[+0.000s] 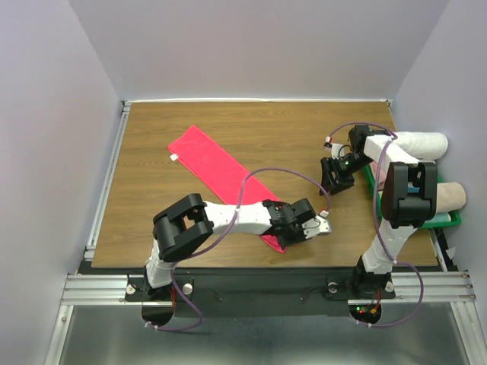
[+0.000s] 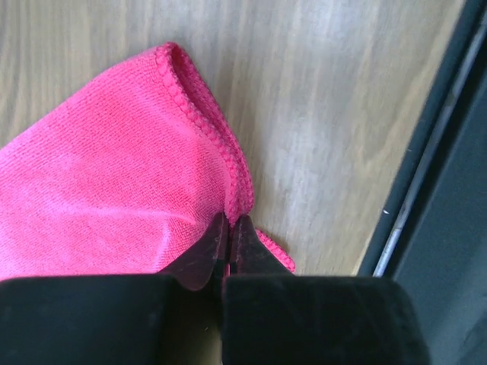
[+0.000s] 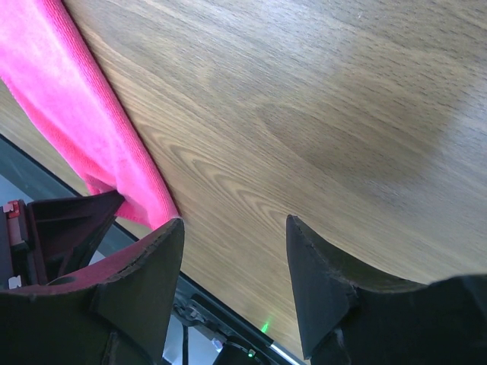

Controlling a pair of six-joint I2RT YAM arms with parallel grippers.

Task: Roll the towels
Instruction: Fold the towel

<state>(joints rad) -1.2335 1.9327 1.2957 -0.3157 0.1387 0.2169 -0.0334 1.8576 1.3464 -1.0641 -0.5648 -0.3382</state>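
A bright pinkish-red towel [image 1: 213, 163] lies flat and slantwise on the wooden table, from the far left toward the near edge, with a small white tag [image 1: 174, 157] at its far corner. My left gripper [image 1: 283, 234] is at the towel's near end. In the left wrist view the left gripper [image 2: 230, 222] is shut on the hemmed edge of the towel [image 2: 114, 175], which bunches up between the fingertips. My right gripper [image 1: 335, 182] hangs open over bare wood at the right. The right wrist view shows the right gripper [image 3: 234, 228] with nothing between its fingers and the towel [image 3: 84, 114] off to its left.
A green bin [image 1: 415, 222] stands at the table's right edge, with a rolled white towel [image 1: 417, 144] and a rolled beige one [image 1: 450, 196]. The table's near edge and a black rail [image 2: 426, 190] run close by the left gripper.
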